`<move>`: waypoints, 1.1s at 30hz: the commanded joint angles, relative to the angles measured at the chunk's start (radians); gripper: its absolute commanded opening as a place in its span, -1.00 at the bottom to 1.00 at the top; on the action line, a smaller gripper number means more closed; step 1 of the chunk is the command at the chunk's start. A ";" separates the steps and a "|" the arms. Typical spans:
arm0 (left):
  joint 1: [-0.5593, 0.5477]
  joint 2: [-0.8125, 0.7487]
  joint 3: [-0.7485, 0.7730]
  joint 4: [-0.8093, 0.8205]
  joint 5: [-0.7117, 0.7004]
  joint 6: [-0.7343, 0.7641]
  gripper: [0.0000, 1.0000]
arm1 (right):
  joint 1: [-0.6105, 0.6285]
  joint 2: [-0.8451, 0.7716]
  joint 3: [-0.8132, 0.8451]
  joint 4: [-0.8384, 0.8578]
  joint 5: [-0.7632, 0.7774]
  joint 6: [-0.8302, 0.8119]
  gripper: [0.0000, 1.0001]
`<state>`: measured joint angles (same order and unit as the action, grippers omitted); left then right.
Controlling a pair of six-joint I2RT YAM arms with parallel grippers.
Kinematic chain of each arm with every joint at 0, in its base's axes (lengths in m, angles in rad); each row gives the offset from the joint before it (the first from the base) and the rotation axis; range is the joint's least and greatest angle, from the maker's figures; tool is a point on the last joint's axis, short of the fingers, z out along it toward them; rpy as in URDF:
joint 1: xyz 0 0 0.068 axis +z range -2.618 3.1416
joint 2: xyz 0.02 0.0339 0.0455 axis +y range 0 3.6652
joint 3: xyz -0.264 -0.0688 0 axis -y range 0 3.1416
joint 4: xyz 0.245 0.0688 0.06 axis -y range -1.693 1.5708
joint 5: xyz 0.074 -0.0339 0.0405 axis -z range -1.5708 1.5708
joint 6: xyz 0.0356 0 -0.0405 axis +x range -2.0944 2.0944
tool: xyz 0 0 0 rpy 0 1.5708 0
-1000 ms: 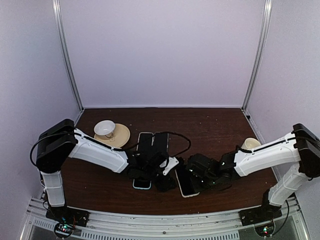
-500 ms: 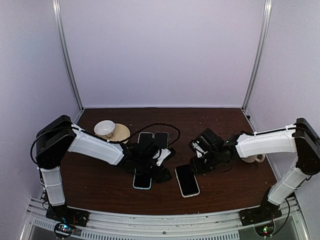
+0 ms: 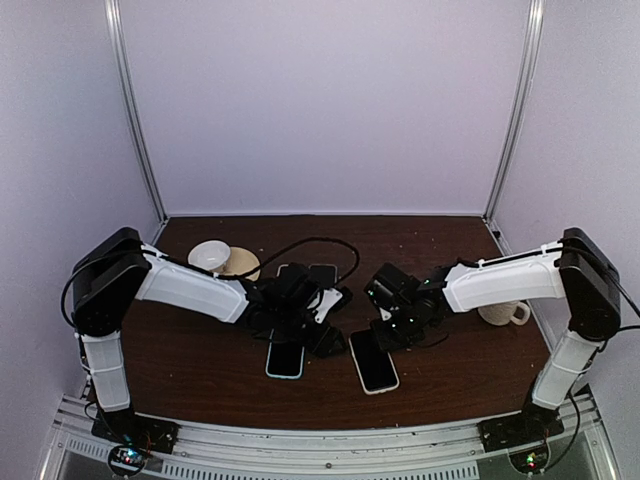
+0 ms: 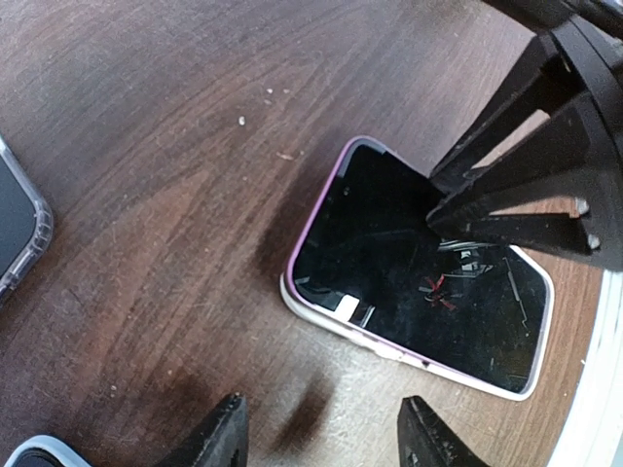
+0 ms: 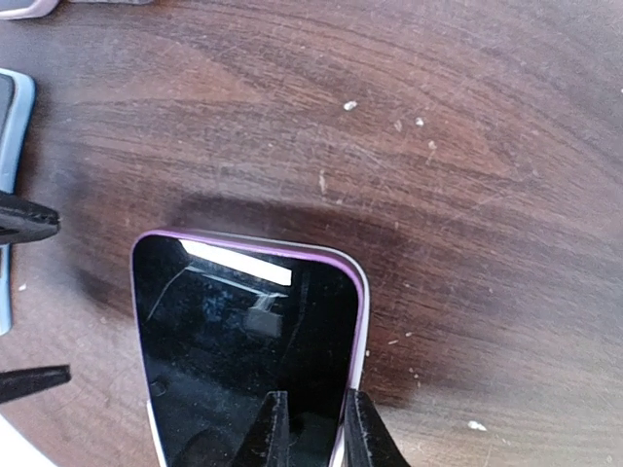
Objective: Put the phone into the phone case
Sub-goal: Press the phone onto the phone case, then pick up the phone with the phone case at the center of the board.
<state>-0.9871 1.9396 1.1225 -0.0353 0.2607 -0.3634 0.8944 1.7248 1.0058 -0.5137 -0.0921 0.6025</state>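
Under the right claw (image 5: 313, 399), itself matt black plastic, we see the phone (image 5: 243, 331): glossy black glass, smooth lilac rim. Beyond the claw we see the surface (image 5: 467, 146) as dark wood grain, matt, scratched and speckled.

Robotics laboratory test cell, viewed from above. The setting is identified by two white-and-black jointed arms, the left arm (image 3: 190, 290) and the right arm (image 3: 510, 285), which are bolted side by side above an aluminium rail (image 3: 330, 455) at the near edge of a dark wooden table (image 3: 450, 250); the table is enclosed on three sides by plain pale walls (image 3: 320, 100), which are joined at slim metal posts (image 3: 135, 110); a black cable (image 3: 330, 239) is looped loosely over the work surface; small lit circuit boards (image 3: 128, 460) are seen below the arm bases.
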 commanded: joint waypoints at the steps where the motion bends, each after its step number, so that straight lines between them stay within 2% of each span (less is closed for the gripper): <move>1: 0.013 0.009 0.028 -0.018 0.015 -0.004 0.12 | 0.081 0.165 -0.011 -0.164 0.121 0.062 -0.67; 4: 0.019 -0.019 0.024 -0.032 0.006 0.003 0.12 | 0.098 0.135 0.017 -0.203 0.139 0.072 -0.63; 6: 0.026 -0.050 0.017 -0.041 -0.010 0.009 0.12 | 0.102 0.073 0.047 -0.228 0.157 0.076 -0.42; 7: 0.030 -0.065 0.013 -0.046 -0.016 0.014 0.12 | 0.106 0.040 0.069 -0.248 0.174 0.077 -0.27; 10: 0.034 -0.111 0.007 -0.070 -0.039 0.027 0.14 | 0.149 -0.030 0.139 -0.301 0.237 0.097 0.35; 11: 0.035 -0.124 0.005 -0.079 -0.045 0.029 0.17 | 0.165 -0.043 0.151 -0.296 0.239 0.110 0.55; 12: 0.036 -0.134 0.003 -0.089 -0.055 0.030 0.20 | 0.182 -0.060 0.151 -0.274 0.232 0.129 0.84; 13: 0.038 -0.142 0.004 -0.102 -0.060 0.030 0.22 | 0.199 -0.070 0.144 -0.249 0.225 0.153 0.97; 17: 0.041 -0.175 -0.011 -0.113 -0.063 0.032 0.30 | 0.225 -0.086 0.065 -0.143 0.216 0.263 0.99; 21: 0.042 -0.195 -0.028 -0.102 -0.064 0.036 0.36 | 0.225 -0.071 0.015 -0.044 0.162 0.298 0.99; 33: 0.042 -0.207 -0.043 -0.098 -0.064 0.037 0.40 | 0.250 0.090 0.047 -0.134 0.190 0.306 0.99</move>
<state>-0.9539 1.7649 1.0927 -0.1497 0.2016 -0.3401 1.1290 1.7699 1.0397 -0.6117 0.0891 0.8902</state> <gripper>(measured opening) 0.696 0.994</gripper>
